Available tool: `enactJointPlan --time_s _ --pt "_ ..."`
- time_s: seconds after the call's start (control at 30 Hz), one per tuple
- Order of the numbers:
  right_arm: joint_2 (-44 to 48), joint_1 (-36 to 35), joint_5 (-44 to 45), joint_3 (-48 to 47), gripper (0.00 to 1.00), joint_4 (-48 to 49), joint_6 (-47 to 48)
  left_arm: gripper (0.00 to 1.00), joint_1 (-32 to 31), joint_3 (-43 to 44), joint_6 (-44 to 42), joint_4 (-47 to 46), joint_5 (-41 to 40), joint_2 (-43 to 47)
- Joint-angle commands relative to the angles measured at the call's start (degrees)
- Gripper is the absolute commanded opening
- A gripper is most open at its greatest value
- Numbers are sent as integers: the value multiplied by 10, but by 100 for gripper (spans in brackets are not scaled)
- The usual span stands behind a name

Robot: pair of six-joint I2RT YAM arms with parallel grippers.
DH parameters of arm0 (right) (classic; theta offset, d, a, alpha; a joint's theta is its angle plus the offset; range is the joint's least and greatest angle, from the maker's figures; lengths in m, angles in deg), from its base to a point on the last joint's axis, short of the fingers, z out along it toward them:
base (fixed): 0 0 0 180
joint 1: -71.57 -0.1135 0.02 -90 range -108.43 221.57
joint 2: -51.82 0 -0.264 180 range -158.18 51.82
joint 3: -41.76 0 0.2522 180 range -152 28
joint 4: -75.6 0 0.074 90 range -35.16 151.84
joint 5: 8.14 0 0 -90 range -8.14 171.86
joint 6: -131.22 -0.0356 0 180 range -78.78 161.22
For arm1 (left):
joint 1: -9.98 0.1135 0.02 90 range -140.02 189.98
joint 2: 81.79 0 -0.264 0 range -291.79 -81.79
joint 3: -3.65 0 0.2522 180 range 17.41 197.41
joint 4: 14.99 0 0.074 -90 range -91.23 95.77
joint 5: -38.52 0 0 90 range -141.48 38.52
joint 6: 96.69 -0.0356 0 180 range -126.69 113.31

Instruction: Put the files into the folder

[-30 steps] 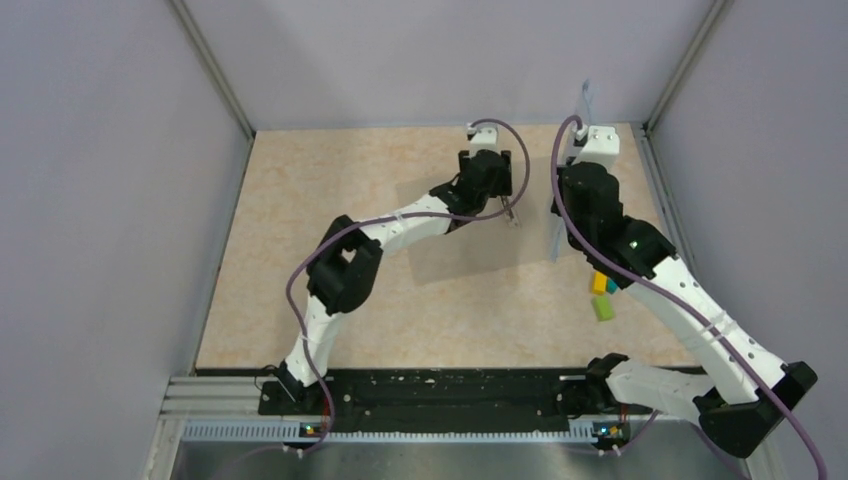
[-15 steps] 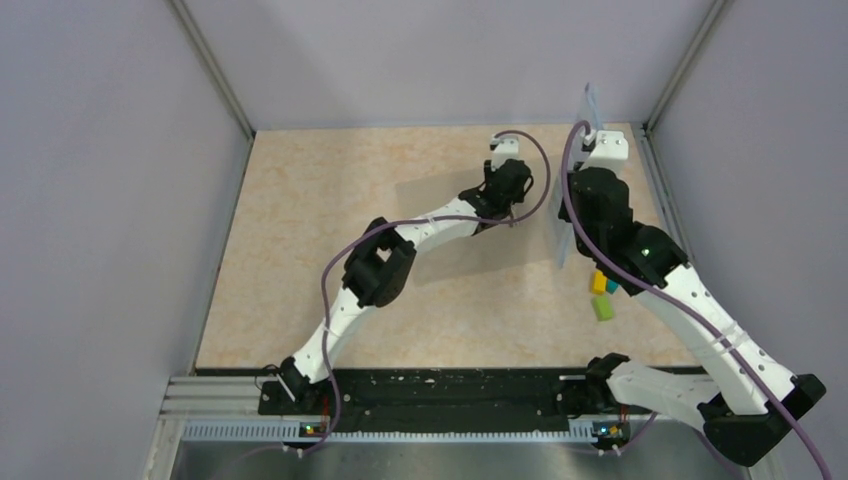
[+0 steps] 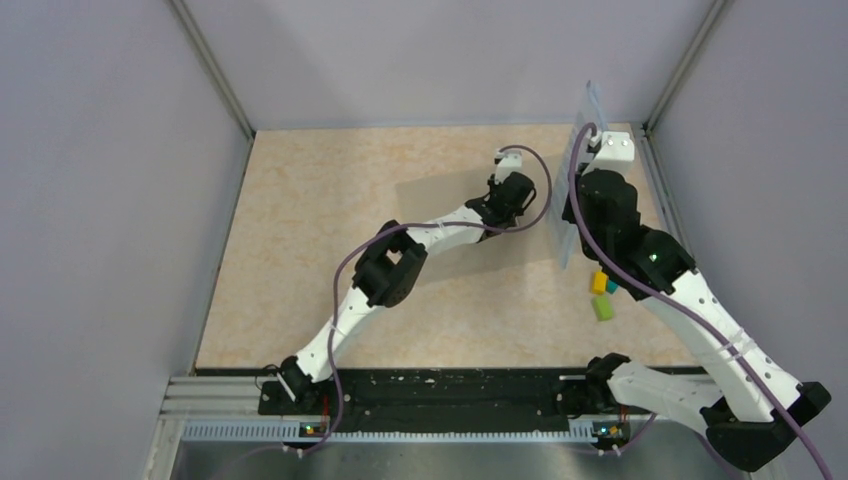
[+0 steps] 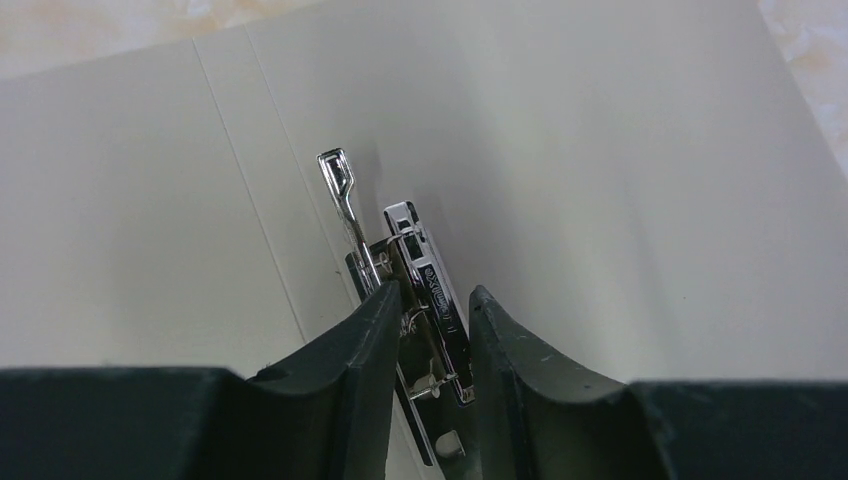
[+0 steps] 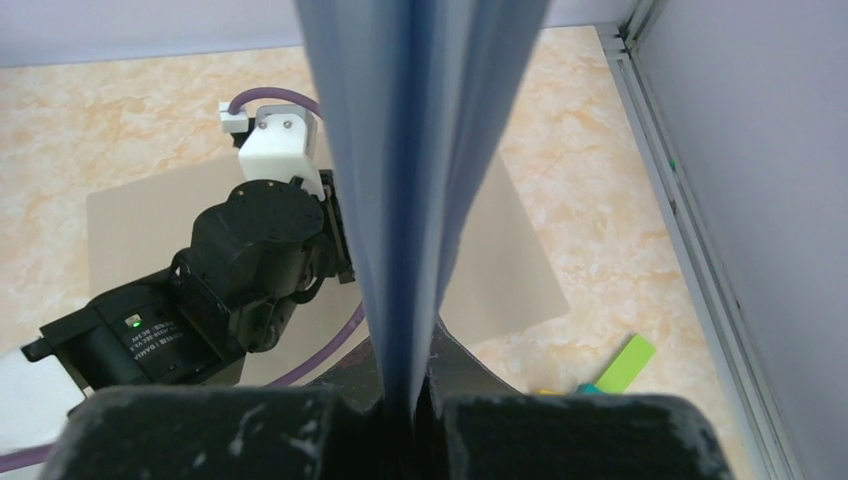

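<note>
The folder lies open and flat on the table, pale inside, with a chrome metal clip along its fold. My left gripper points down at that clip, with one finger on each side of it, pressing on the mechanism. It reaches over the folder's right half. The files are a thin stack of sheets standing on edge, bluish in this light. My right gripper is shut on their edge. From above they show as a narrow upright strip beside the right gripper, just right of the folder.
Small green, yellow and teal blocks lie on the marbled tabletop under the right forearm. The enclosure's metal rail and grey wall run close along the right. The left arm's purple cable loops near the files.
The left arm has stretched further right over the folder and its jaws have narrowed onto the metal clip. The right arm has shifted slightly right with the files.
</note>
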Motion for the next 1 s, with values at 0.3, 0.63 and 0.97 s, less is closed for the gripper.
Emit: enactJointPlan --time_s 0.3,0.63,0.97 --pt "18 5 -9 -5 0 8 10 13 2 -66 24 -6 -17 50" --pt "14 5 -78 18 0 25 10 0 24 -379 74 -48 -24 246" --pt "-33 5 -237 26 0 69 -11 0 36 -603 104 -27 -28 424"
